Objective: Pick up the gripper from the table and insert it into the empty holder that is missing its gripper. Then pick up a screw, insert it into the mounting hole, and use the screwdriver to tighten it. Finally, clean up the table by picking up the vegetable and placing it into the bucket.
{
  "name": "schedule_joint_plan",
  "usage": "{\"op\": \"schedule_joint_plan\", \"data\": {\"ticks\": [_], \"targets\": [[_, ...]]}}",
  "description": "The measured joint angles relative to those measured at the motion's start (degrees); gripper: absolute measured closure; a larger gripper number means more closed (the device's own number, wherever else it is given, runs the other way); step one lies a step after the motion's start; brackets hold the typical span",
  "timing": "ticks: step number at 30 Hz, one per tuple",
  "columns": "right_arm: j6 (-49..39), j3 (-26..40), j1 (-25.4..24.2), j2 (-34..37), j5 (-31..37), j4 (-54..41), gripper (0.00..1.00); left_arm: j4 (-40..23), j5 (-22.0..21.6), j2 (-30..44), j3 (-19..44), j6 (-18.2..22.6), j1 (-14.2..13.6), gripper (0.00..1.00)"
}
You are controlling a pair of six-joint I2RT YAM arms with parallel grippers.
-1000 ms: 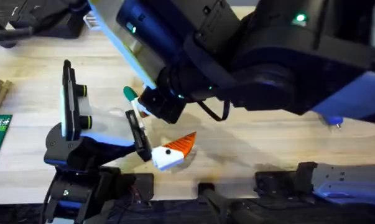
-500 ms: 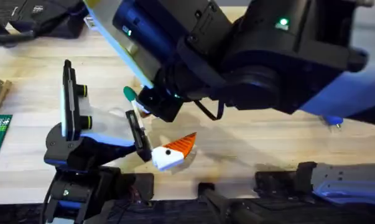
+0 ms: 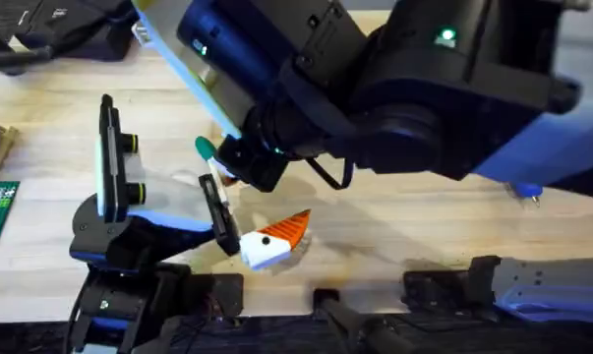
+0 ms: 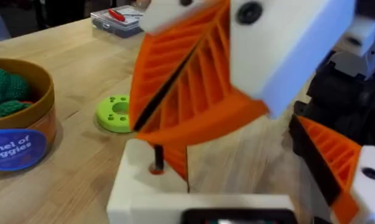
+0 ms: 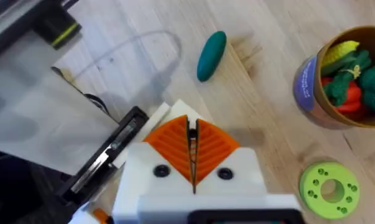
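From the overhead camera I see my right arm (image 3: 394, 88) looming large and dark across the upper middle of the frame. Below it, at centre, the left gripper (image 3: 271, 241) sits low over the table (image 3: 40, 118); a green vegetable (image 3: 206, 147) lies just above and left of it.

On the left wrist camera, the left jaws stand apart with nothing between them. The bucket (image 4: 16, 127), holding knitted green pieces, stands at the left edge, with a lime-green disc (image 4: 115, 112) just right of it.

On the right wrist camera, the right gripper (image 5: 192, 149) has its orange pads pressed together, holding a small dark screw. The vegetable (image 5: 211, 55) lies alone on the table, upper centre. The bucket (image 5: 324, 87) is at the right edge, the disc (image 5: 329, 188) below it.
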Motion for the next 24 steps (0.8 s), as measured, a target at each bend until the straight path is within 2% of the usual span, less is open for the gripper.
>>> {"op": "schedule_joint_plan", "data": {"ticks": [19, 24], "targets": [[0.0, 0.0, 0.0, 1.7, 1.2, -1.2, 0.996, -0.1, 0.6, 0.0, 0.0, -0.2, 0.0, 0.031], [0.0, 0.0, 0.1, 1.7, -0.9, -1.8, 0.996, -0.2, 0.9, -0.1, 0.0, 0.0, 0.0, 0.031]]}}
